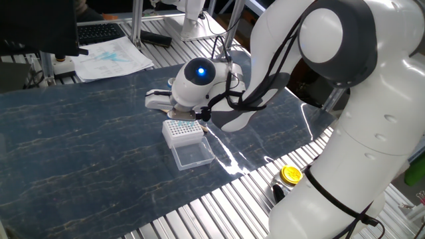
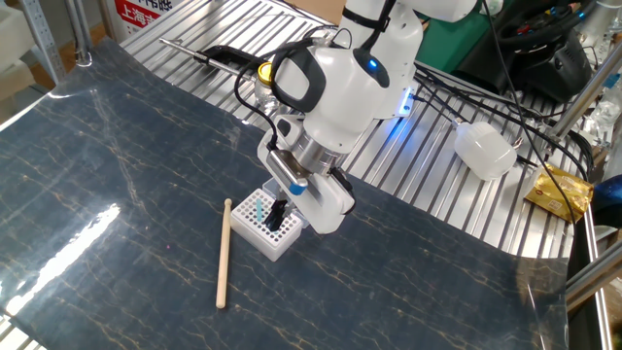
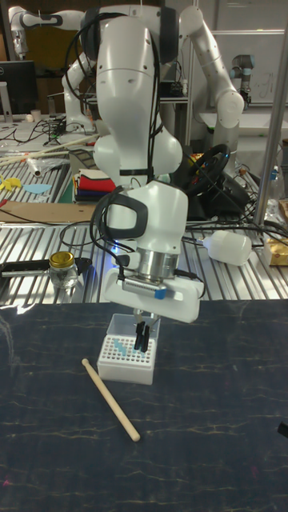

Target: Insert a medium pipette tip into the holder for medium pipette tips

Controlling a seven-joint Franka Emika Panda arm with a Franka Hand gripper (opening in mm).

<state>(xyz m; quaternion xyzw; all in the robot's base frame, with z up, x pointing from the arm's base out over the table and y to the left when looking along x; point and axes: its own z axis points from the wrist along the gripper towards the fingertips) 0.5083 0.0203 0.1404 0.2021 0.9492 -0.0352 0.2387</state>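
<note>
The holder for medium pipette tips (image 2: 260, 229) is a small white box with a grid of holes; it also shows in the tall view (image 3: 126, 365) and in the first fixed view (image 1: 184, 133). Its clear lid (image 1: 194, 154) lies flat, opened out beside it. A light-blue medium pipette tip (image 2: 262, 208) (image 3: 120, 346) stands tilted in the holder's top. My gripper (image 2: 277, 216) (image 3: 142, 334) hangs straight above the holder, just right of the tip and apart from it. Its dark fingers stand a narrow gap apart with another light-blue tip held between them.
A cream wooden stick (image 2: 224, 253) (image 3: 110, 389) lies on the dark mat left of the holder. A yellow-lidded jar (image 3: 62, 268) and a white bottle (image 2: 485, 148) sit on the metal slats behind. Papers (image 1: 109, 56) lie at the far corner.
</note>
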